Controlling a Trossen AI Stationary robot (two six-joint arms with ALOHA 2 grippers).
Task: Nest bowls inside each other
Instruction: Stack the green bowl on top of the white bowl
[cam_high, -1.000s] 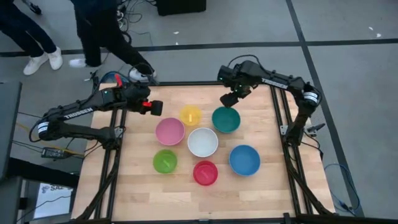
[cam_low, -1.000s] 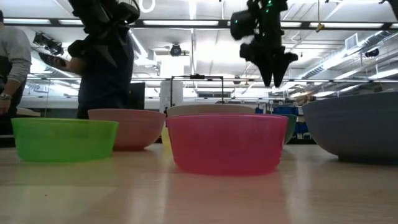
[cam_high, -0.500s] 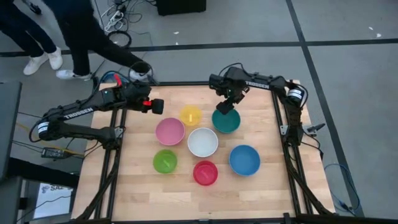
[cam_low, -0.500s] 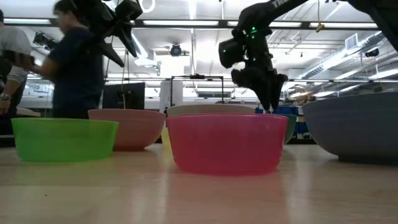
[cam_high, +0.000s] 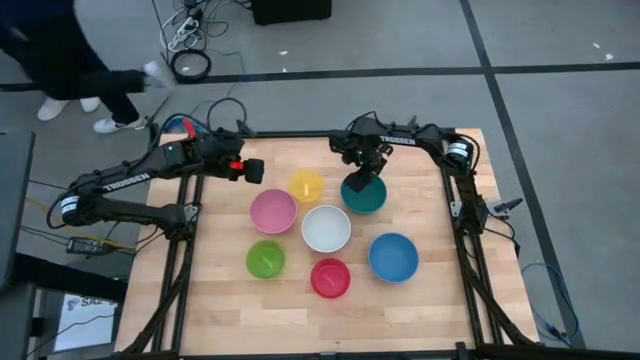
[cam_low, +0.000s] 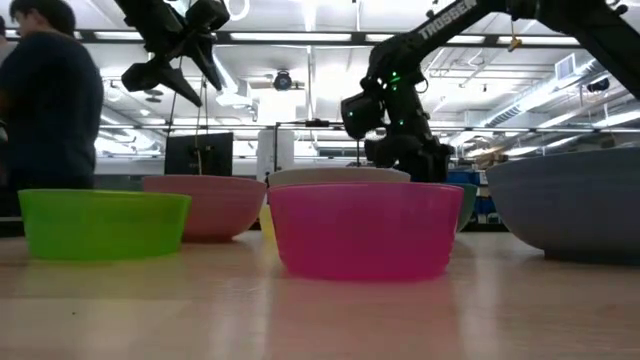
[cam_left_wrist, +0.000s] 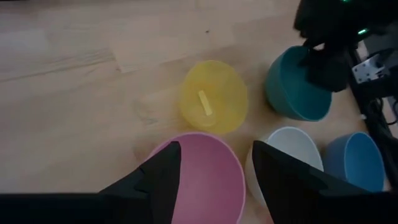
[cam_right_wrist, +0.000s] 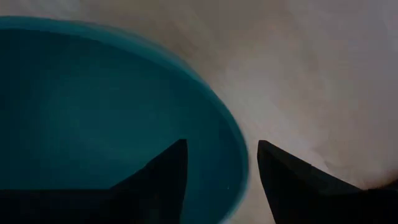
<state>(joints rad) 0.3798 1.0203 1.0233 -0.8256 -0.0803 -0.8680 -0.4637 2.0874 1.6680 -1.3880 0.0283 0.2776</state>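
Note:
Seven bowls stand on their bases on the wooden table: pink (cam_high: 272, 211), yellow (cam_high: 307, 186), teal green (cam_high: 363, 194), white (cam_high: 326, 228), lime green (cam_high: 265, 259), red (cam_high: 330, 277) and blue (cam_high: 393, 257). My right gripper (cam_high: 358, 181) is open and points down at the teal bowl's far-left rim (cam_right_wrist: 239, 149). One finger (cam_right_wrist: 168, 180) stands over the inside and the other (cam_right_wrist: 292, 180) outside; I cannot tell whether they touch it. My left gripper (cam_high: 250, 171) hangs open, high above the table's far left, over the pink bowl (cam_left_wrist: 205, 174).
A small yellow strip (cam_left_wrist: 204, 102) lies in the yellow bowl. Dark frame rails (cam_high: 180, 260) run along the table's left and right sides. A person (cam_low: 50, 100) stands beyond the table's far left corner. Bare wood (cam_high: 300, 315) lies along the near edge.
My right gripper has come down and toward the near edge, rolling as it went, until its open fingers stand at the teal bowl's rim. The bowls have kept still. The person behind the table has stepped away to the left.

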